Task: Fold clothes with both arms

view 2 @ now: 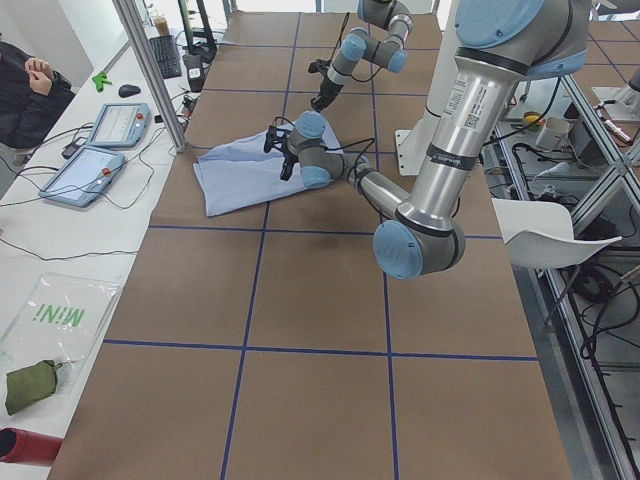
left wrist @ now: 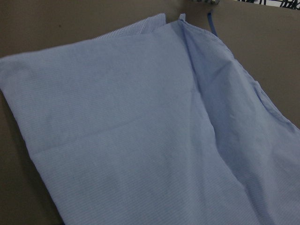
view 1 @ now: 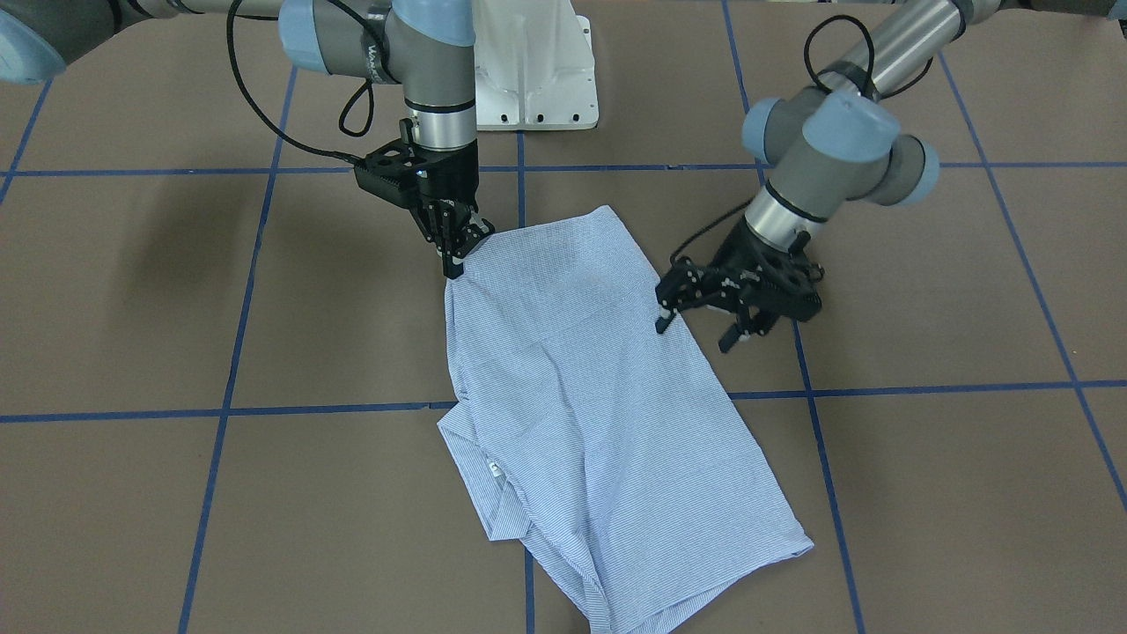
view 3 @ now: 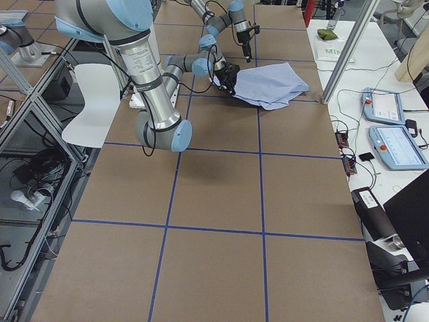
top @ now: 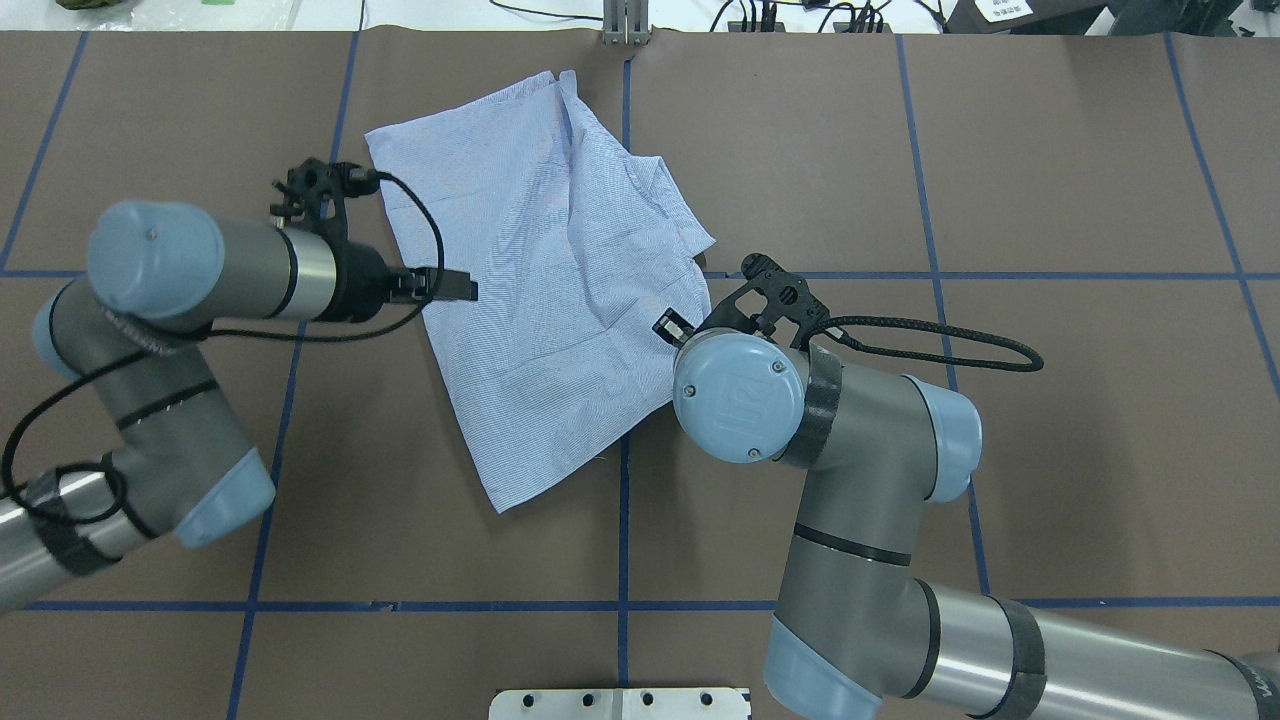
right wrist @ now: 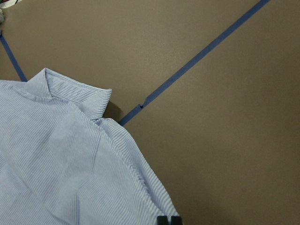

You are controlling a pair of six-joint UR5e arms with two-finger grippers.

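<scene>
The light blue-and-white striped shirt (view 1: pixel 581 396) lies folded and rumpled on the brown table, with its collar (view 1: pixel 475 440) and white label toward the view's lower left. My right gripper (view 1: pixel 453 260) is shut on the shirt's edge at its upper left corner in the front view and lifts it slightly. The right wrist view shows the collar (right wrist: pixel 70 89) and the shirt's edge running down to a fingertip (right wrist: pixel 168 220). My left gripper (view 1: pixel 696 330) is open and above the shirt's opposite side edge. The shirt (left wrist: pixel 140 131) fills the left wrist view.
Blue tape lines (view 1: pixel 880 387) grid the brown table. The white pedestal base (view 1: pixel 537 79) stands behind the shirt. In the overhead view the shirt (top: pixel 540 290) reaches near the table's far edge. Tablets (view 2: pixel 95 165) and an operator (view 2: pixel 25 90) are beyond that edge.
</scene>
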